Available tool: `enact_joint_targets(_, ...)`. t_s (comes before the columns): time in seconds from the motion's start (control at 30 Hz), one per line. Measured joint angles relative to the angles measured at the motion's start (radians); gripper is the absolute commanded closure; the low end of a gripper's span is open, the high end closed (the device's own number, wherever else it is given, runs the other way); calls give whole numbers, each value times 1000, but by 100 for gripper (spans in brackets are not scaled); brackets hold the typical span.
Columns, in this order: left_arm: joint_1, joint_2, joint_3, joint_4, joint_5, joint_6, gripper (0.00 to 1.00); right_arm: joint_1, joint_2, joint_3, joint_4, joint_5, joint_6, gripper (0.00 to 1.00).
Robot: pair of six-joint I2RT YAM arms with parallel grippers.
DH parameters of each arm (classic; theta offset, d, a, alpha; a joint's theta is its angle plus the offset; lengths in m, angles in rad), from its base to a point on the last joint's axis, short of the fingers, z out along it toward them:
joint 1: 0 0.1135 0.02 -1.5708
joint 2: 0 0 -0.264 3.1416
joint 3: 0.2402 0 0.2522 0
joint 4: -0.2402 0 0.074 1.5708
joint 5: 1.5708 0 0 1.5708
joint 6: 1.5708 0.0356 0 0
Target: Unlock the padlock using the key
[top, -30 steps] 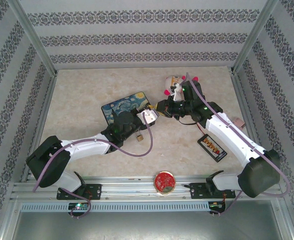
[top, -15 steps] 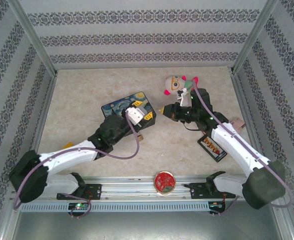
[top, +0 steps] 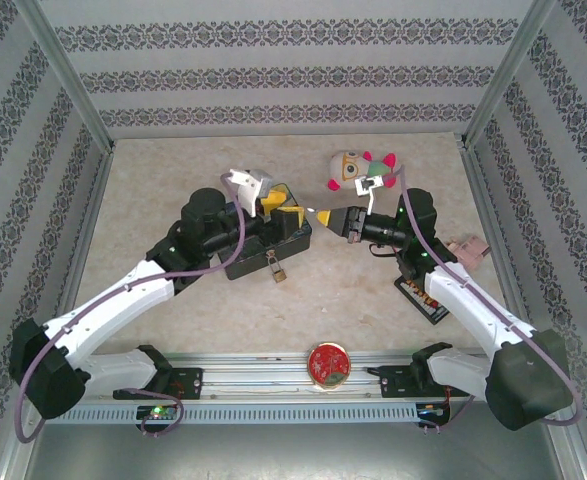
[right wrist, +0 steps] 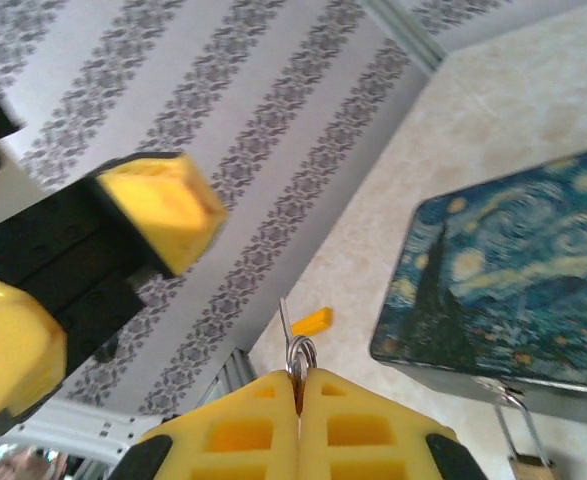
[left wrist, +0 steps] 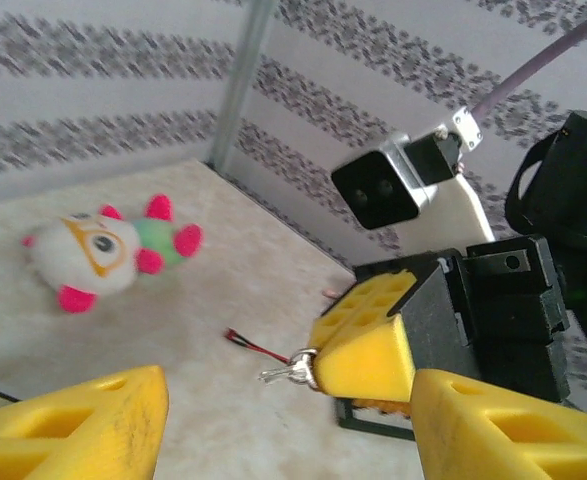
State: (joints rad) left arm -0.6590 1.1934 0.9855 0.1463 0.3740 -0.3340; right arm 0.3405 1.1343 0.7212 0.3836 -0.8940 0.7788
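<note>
While the right gripper (right wrist: pixel 298 415) has its jaws pressed together on the key (right wrist: pixel 295 345), the padlock (top: pixel 278 268) hangs from the hasp at the near edge of the painted tin (right wrist: pixel 513 280), which rests on the counter (top: pixel 173 180). From the key, the padlock lies lower, nearer the arms' bases and a little to the left. The key sticks straight out of the closed jaws. Its long axis follows the right gripper's line and points left toward the left gripper (top: pixel 283 203), whose jaws stand apart and empty above the tin. The padlock's long axis runs far to near, shackle toward the tin and body toward the bases. Its keyhole is probably on that near end, though it is too small to make out. Both grippers sit about equally close to the padlock. The key now lies across the padlock's axis, so I judge it must swing round and drop to face the body's near end.
</note>
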Motion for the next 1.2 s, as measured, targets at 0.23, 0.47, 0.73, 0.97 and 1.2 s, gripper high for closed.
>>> enact_joint_targets(0.23, 28, 28, 6, -26, 124, -113, 38, 47, -3, 0, 85, -37, 8, 100)
enact_joint_targets(0.47, 112, 45, -51, 86, 259, -246, 47, 50, 13, 0, 148, -43, 58, 100)
enact_joint_targets(0.73, 116, 59, -59, 141, 331, -297, 64, 50, 16, 0, 171, -43, 82, 100)
enact_joint_targets(0.97, 116, 59, -71, 199, 337, -312, 80, 51, 27, 0, 176, -43, 87, 100)
enact_joint_targets(1.2, 116, 59, -79, 220, 338, -324, 86, 57, 34, 0, 179, -43, 90, 100)
